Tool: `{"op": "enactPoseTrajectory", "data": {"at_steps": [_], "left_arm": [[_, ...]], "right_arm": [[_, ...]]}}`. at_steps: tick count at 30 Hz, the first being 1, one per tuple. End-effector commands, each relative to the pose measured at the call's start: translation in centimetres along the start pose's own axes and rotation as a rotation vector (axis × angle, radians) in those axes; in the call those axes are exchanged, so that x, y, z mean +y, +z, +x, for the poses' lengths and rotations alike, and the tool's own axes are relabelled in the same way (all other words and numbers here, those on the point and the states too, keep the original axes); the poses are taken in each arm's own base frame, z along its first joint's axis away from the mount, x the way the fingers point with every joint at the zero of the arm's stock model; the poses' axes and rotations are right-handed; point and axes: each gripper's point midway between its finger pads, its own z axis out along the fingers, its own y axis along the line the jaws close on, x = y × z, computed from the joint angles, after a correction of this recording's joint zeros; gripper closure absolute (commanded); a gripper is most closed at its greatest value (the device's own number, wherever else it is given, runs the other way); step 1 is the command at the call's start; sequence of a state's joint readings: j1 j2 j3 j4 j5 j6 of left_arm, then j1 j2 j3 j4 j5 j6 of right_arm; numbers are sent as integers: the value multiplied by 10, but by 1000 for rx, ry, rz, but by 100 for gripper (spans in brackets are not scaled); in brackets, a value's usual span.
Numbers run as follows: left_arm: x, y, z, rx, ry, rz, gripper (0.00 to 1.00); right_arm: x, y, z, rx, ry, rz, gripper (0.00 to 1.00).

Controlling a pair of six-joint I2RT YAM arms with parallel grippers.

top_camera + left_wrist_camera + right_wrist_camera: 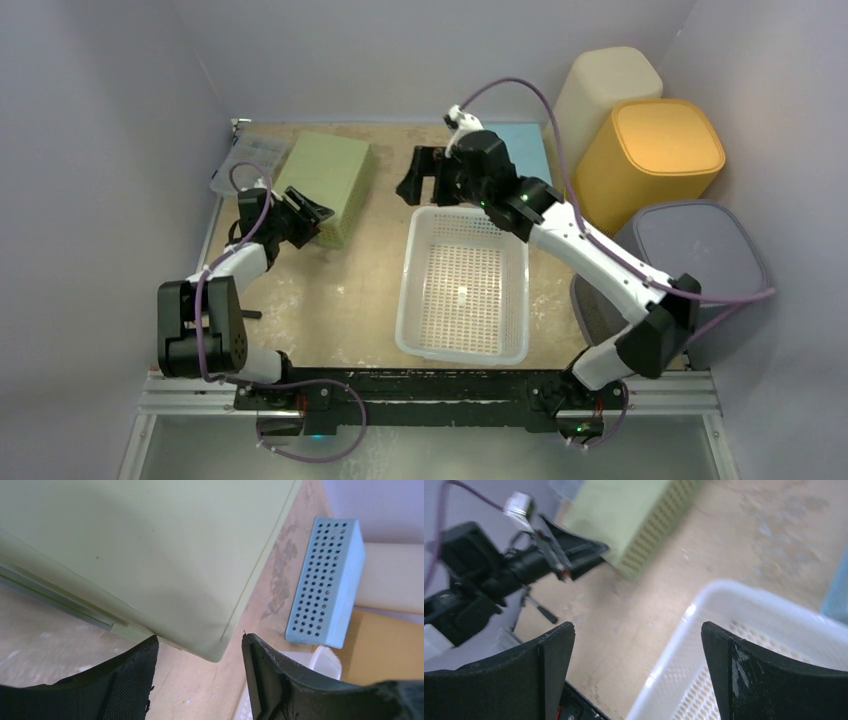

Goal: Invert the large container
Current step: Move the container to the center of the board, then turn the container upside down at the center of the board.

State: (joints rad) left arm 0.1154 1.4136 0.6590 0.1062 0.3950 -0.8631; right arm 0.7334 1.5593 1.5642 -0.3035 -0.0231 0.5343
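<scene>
The large white perforated container (405, 300) stands open side up in the middle of the table. My right gripper (422, 178) hovers open over its far left corner. In the right wrist view the white rim (724, 595) runs between the spread fingers of that gripper (638, 630), and nothing is gripped. My left gripper (318, 215) is open at the near right corner of a green container (325, 185) that lies bottom up. In the left wrist view that green corner (150, 545) reaches just between the tips of the left gripper (200, 640).
A blue perforated container (525, 150) lies behind the right arm, seen also as the blue container (325, 580). Cream (605, 85), yellow (655, 150) and grey (700, 250) bins stand at the right. A clear plastic box (245, 160) sits at the far left. Walls close in the table.
</scene>
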Motion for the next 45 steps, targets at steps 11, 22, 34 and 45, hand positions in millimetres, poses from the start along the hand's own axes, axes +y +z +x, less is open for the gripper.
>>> {"op": "enactPoseTrajectory", "data": {"at_steps": [11, 22, 34, 45], "left_arm": [[-70, 55, -32, -32, -33, 196, 40], [-78, 53, -33, -14, 86, 156, 40], [-91, -19, 60, 146, 399, 200, 38], [-105, -58, 134, 317, 470, 342, 37]], "right_arm": [[-125, -110, 98, -73, 330, 496, 1], [-185, -159, 147, -47, 383, 811, 1], [-200, -130, 181, 30, 455, 691, 3], [-175, -104, 189, 108, 416, 482, 37]]}}
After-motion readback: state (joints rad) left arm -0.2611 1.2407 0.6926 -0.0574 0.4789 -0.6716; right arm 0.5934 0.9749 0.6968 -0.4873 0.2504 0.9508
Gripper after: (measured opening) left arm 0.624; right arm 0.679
